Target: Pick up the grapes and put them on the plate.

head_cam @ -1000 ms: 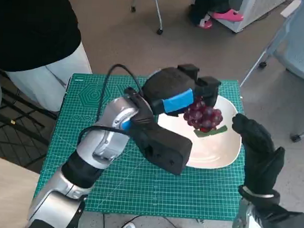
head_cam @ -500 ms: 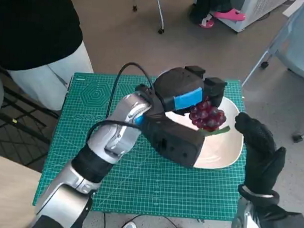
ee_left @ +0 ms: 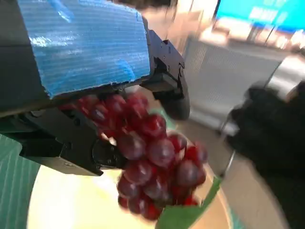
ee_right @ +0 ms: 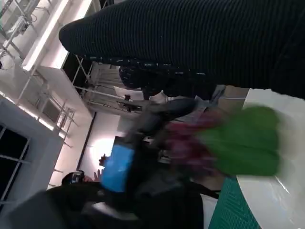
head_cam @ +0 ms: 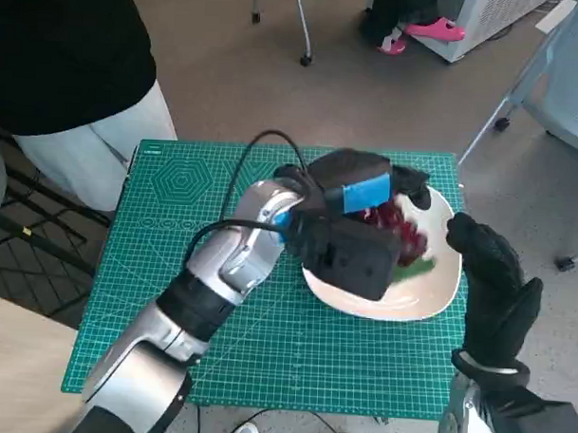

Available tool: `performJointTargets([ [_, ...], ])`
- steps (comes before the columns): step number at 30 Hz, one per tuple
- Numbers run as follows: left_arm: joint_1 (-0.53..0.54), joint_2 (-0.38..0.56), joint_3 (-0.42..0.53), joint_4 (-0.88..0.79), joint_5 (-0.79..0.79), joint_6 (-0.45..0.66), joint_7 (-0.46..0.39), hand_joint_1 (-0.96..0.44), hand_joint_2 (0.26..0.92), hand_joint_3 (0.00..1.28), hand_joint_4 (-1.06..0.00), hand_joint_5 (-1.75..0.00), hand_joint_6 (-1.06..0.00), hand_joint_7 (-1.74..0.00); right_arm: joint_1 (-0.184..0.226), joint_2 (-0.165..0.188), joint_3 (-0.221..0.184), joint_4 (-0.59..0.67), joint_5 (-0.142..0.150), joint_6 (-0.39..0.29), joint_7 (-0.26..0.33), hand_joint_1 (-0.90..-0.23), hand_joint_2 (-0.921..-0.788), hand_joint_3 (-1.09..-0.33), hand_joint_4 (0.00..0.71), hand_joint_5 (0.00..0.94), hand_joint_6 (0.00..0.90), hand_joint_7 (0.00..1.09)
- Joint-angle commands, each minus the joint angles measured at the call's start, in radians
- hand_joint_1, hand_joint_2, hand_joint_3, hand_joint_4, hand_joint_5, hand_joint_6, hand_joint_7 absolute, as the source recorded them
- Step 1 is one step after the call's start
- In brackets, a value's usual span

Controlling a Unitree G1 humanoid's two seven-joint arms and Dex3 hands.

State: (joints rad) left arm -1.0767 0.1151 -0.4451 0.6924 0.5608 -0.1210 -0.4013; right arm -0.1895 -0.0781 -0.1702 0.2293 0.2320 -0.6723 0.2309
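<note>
My left hand [head_cam: 361,195] is letting go of a bunch of dark red grapes [head_cam: 400,227] with a green leaf [head_cam: 416,266] low over the white plate [head_cam: 429,295] on the right of the green mat. The left wrist view shows the grapes [ee_left: 152,171] hanging under the blue-taped hand [ee_left: 86,52], its black fingers [ee_left: 164,76] opening at the top of the bunch, the plate [ee_left: 66,205] beneath. My right hand [head_cam: 491,281], gloved, stands upright beside the plate's right rim, fingers apart, holding nothing. In the right wrist view the grapes [ee_right: 190,143] and leaf [ee_right: 243,143] are blurred above the plate [ee_right: 276,195].
A green cutting mat [head_cam: 173,269] covers the small table. A person in a black top and pale trousers [head_cam: 75,95] stands at the far left corner. Chair legs on castors [head_cam: 302,57] and a pale chair [head_cam: 568,103] stand on the floor beyond the table.
My left hand has carried the grapes rightward and down, lower over the plate. The right hand has stayed beside the plate's rim.
</note>
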Motion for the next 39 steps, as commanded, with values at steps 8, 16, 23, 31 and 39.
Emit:
performJointTargets([
  [8, -0.049, 0.013, 0.001, 0.189, -0.006, -0.192, 0.116, -0.39, 0.799, 0.02, 0.00, 0.00, -0.21, 0.00, -0.014, -0.002, 0.006, 0.038, 0.015, -0.002, 0.028, -0.614, -0.921, -0.874, 0.592, 0.007, 0.252, 0.44],
  [16, -0.015, 0.048, 0.067, 0.260, -0.089, -0.305, 0.126, -0.46, 0.846, 0.03, -0.01, -0.01, -0.23, -0.01, -0.015, -0.002, 0.015, 0.031, 0.014, 0.000, 0.037, -0.610, -0.921, -0.877, 0.592, 0.006, 0.253, 0.44],
  [23, 0.071, 0.086, 0.202, 0.261, -0.280, -0.373, 0.044, -0.43, 0.863, 0.02, -0.06, -0.02, -0.28, -0.03, -0.010, 0.000, 0.022, 0.025, 0.020, 0.001, 0.048, -0.610, -0.921, -0.879, 0.591, 0.005, 0.252, 0.44],
  [31, 0.217, 0.089, 0.404, 0.203, -0.578, -0.380, -0.089, -0.41, 0.884, 0.01, -0.10, -0.01, -0.30, -0.02, -0.012, 0.003, 0.027, 0.035, 0.022, -0.002, 0.060, -0.610, -0.921, -0.885, 0.591, 0.005, 0.251, 0.44],
  [39, 0.315, 0.059, 0.654, 0.227, -0.983, -0.238, -0.439, -0.45, 0.889, 0.01, -0.05, 0.00, -0.24, 0.00, -0.028, 0.004, 0.034, 0.051, 0.017, 0.002, 0.068, -0.614, -0.921, -0.892, 0.589, 0.003, 0.248, 0.45],
])
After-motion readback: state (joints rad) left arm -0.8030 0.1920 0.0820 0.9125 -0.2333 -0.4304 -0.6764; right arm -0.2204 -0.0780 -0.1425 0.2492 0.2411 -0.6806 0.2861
